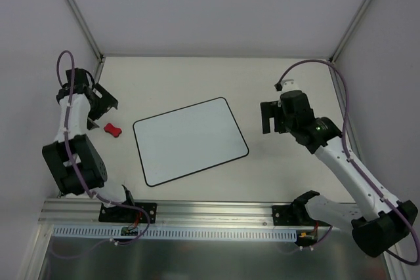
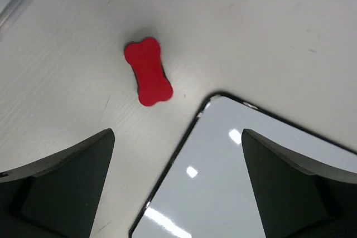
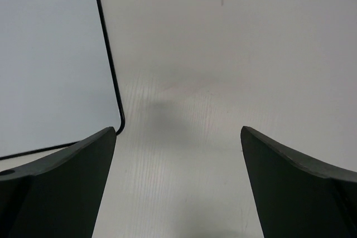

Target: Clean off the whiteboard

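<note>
Nearest to us, the arms' bases sit on the metal rail (image 1: 216, 211) at the table's (image 1: 197, 77) front edge. Just beyond it lies the whiteboard (image 1: 190, 139), flat on the table and turned at an angle, its surface plain white inside the thin black border. It lies between the two grippers, touching neither.

The left gripper (image 1: 104, 103) hangs released, fingers spread wide with nothing between them. In its wrist view the left gripper (image 2: 177, 135) looks down on a rounded corner of the whiteboard (image 2: 234, 182), which reaches in from the right finger's side. Ahead of the fingers, nearer the left one, we see the red bone-shaped eraser (image 2: 148, 72) – close beside the board's corner but apart from it. From above, the eraser (image 1: 113, 130) lies just beside this gripper, on the board's side.

The right gripper (image 1: 268, 117) is likewise spread and holding nothing. In its own view the right gripper (image 3: 178, 132) hangs over table, with the whiteboard (image 3: 50, 54) off past its left finger.
</note>
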